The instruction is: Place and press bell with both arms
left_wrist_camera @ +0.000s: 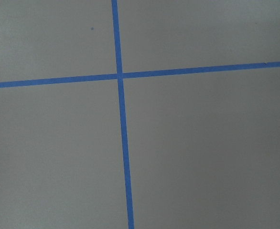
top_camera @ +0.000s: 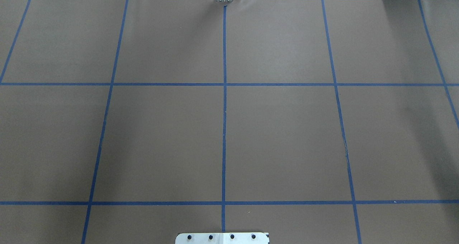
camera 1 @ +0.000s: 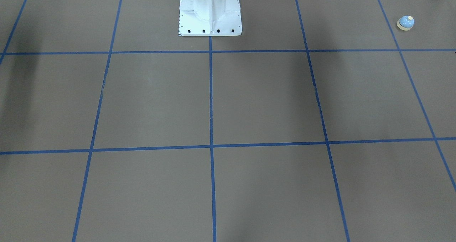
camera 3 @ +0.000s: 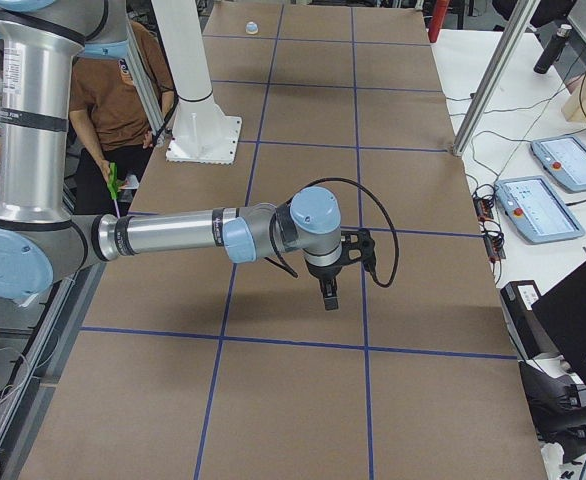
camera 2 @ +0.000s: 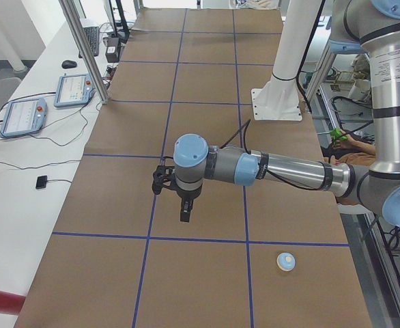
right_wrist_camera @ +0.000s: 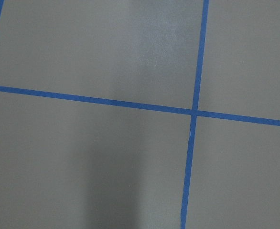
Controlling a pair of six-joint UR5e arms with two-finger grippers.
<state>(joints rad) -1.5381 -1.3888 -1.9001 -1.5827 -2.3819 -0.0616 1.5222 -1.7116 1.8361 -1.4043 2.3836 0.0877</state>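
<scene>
Front view: the bell (camera 1: 405, 22) stands near the counter's corner on the robot's left, robot-side edge.
Left side view: left gripper (camera 2: 184, 213) hovers well apart; I see the bell cornerward (nearer arm, I judge).
Right side view: right gripper (camera 3: 330, 297) is farther away; spread or pressed, I cannot tell for either.

- The bell (camera 1: 405, 22) is seen as a small light-blue dome with a cream button and base ring, set upright on the desk (camera 1: 249, 99) towards its end on the robot's left.
- The left arm (camera 2: 289, 171) is held level above the desk, the left end effector (camera 2: 185, 212) pointed down, well apart from the bell.
- The right arm (camera 3: 173, 232) is held likewise, the right end effector (camera 3: 330, 295) pointed down.
</scene>
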